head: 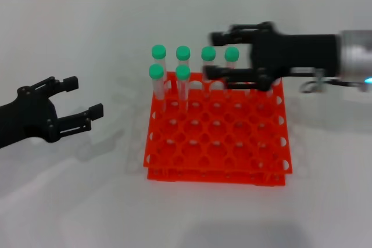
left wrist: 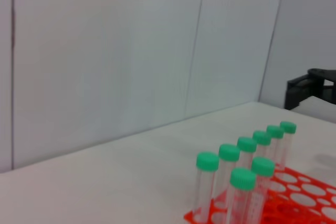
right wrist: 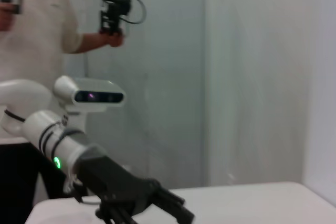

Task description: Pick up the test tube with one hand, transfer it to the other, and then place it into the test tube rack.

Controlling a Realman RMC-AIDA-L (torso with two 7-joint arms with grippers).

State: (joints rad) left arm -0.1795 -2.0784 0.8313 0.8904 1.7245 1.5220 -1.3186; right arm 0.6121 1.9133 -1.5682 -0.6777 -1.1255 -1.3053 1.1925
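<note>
White tabletop (head: 70, 201) carries everything. At far left the left claw (head: 81, 98) hovers with fingers spread, empty. In the middle, the orange-red test tube rack (head: 218, 137) holds eight green-capped test tubes (head: 156, 85) upright, caps up, along its far rows. Right claw (head: 224, 56), fingers spread, hovers over the rack's far right corner, empty.
</note>
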